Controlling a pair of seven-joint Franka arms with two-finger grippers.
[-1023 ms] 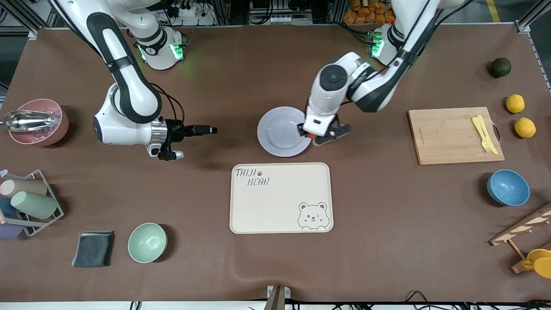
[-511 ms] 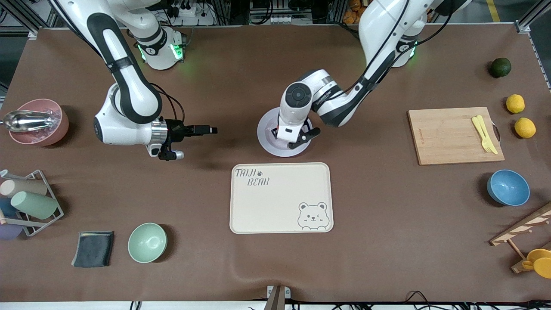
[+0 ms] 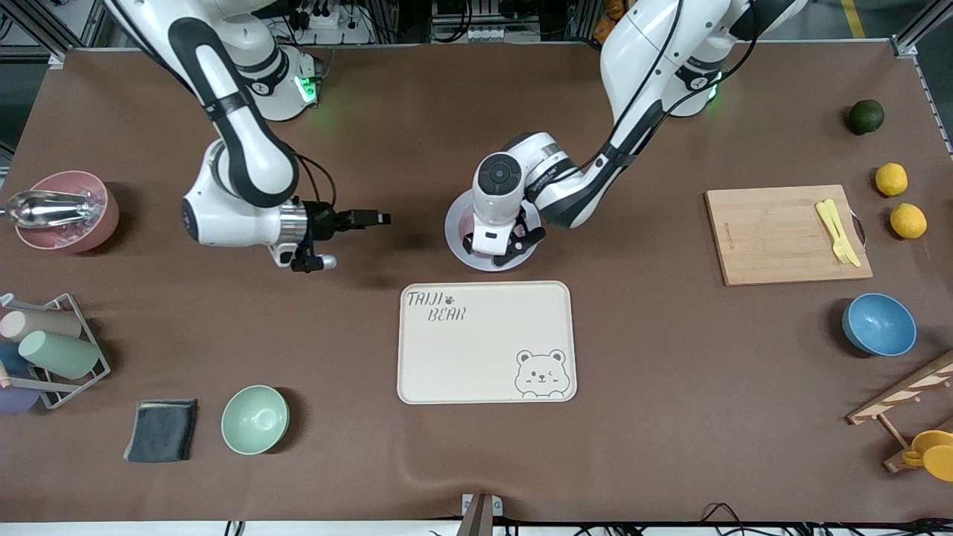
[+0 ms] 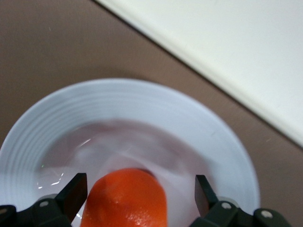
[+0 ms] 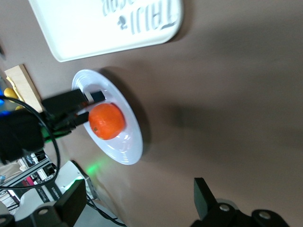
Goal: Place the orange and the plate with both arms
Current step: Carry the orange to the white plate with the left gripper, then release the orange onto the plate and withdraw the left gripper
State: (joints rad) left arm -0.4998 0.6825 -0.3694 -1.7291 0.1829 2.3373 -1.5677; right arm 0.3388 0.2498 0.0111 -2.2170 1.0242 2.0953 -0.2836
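The orange (image 4: 125, 198) rests in the middle of the white-lavender plate (image 4: 142, 101), which lies on the brown table just farther from the front camera than the cream tray. My left gripper (image 4: 139, 184) is low over the plate and open, with a gap between each finger and the orange. In the front view the left hand (image 3: 491, 238) hides the orange and only the plate's rim (image 3: 453, 227) shows. The right wrist view shows the orange (image 5: 107, 121) on the plate (image 5: 128, 146). My right gripper (image 3: 376, 218) is open and empty, over bare table beside the plate, toward the right arm's end.
The cream bear-printed tray (image 3: 488, 342) lies nearer the front camera than the plate. A cutting board (image 3: 782, 238), two lemons, a dark green fruit and a blue bowl (image 3: 878, 324) are at the left arm's end. A green bowl (image 3: 255, 419), cup rack and pink bowl are at the right arm's end.
My left gripper moved from the plate's edge to over its middle with the orange, which now lies in the plate between open fingers. My right gripper shifted slightly toward the plate.
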